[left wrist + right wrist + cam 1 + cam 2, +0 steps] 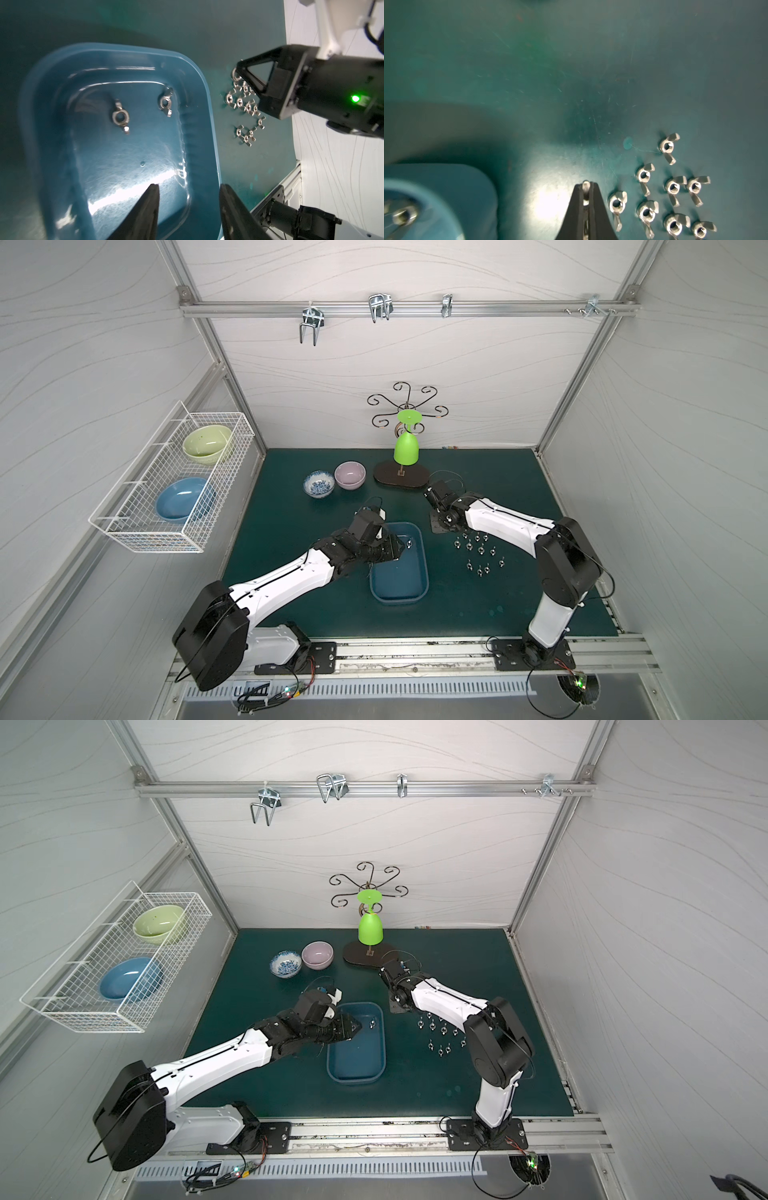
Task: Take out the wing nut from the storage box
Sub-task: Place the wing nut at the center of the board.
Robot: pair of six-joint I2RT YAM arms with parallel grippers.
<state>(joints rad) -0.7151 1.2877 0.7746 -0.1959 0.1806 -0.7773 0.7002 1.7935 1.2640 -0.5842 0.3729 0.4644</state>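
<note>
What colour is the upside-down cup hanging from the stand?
Bright green. The cup shows best in a top view.

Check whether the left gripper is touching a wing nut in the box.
Apart. Left wrist view: bare storage box floor separates left gripper from both wing nuts.

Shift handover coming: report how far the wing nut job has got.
Done: a cluster of nuts lies on the mat beside the box. In hand: the right tool is shut on a nut over the mat; the left tool hangs open over the box. Left: two nuts in the box.
</note>
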